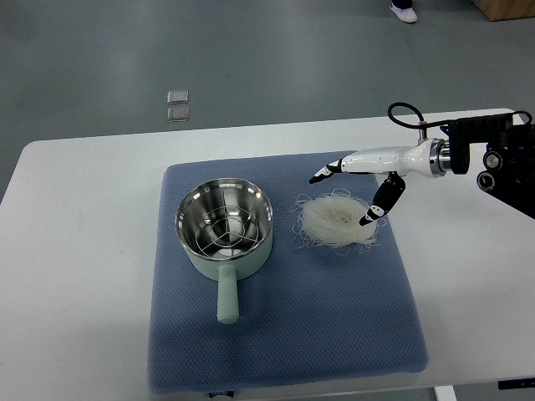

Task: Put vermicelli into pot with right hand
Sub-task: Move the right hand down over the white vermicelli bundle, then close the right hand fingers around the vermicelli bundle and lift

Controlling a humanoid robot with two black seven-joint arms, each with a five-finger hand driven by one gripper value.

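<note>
Underneath, blue mat [284, 334], white table [75, 251].

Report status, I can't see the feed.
Right hand open over white vermicelli nest, nothing held. Nest on blue mat beside mint-green steel-lined pot. Path clear. Left hand unseen.

Only the right arm shows up here, coming in from the right edge with its black wrist housing and a looped cable on top, forearm running pretty much level toward the left. The right robot hand [361, 185] is white with dark fingertips, fingers spread and holding nothing, the upper ones reaching out left while the lower finger [380, 203] hangs down, tip pointing low and left.
</note>
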